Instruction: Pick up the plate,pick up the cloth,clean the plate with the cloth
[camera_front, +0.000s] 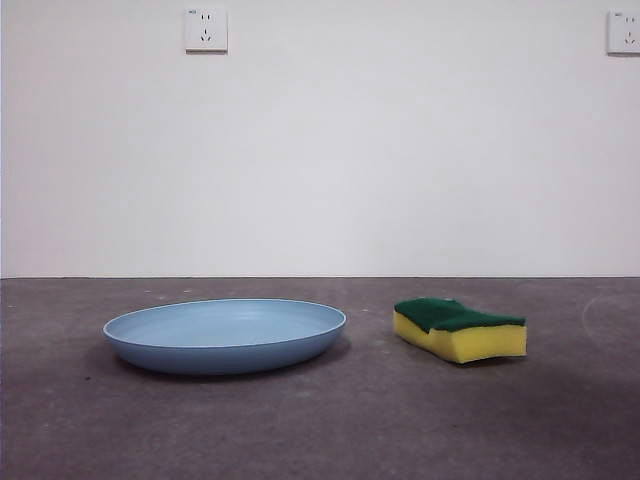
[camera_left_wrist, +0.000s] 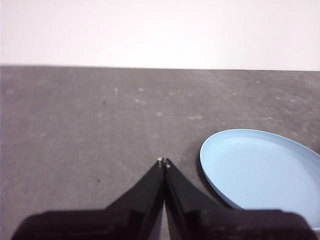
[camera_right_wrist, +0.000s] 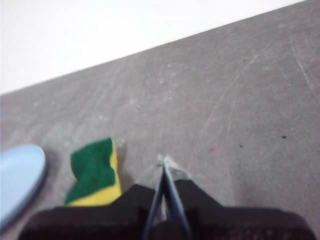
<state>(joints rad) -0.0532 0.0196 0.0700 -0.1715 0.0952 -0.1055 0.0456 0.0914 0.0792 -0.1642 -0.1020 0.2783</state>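
Note:
The light-blue plate (camera_front: 225, 334) lies flat on the grey table, left of centre in the front view. The cloth (camera_front: 459, 328), a yellow sponge with a dark green top, rests to its right, apart from it. Neither arm shows in the front view. My left gripper (camera_left_wrist: 164, 162) is shut and empty, with the plate (camera_left_wrist: 262, 177) below its tips, ahead and to the right. My right gripper (camera_right_wrist: 163, 159) is shut and empty too, the cloth (camera_right_wrist: 95, 172) lying a short way off to one side and the plate's edge (camera_right_wrist: 20, 175) beyond it.
A white wall rises behind the table's far edge, carrying a socket (camera_front: 205, 29) at upper left and another socket (camera_front: 623, 32) at upper right. Bare grey tabletop (camera_front: 320, 430) spreads in front of both objects.

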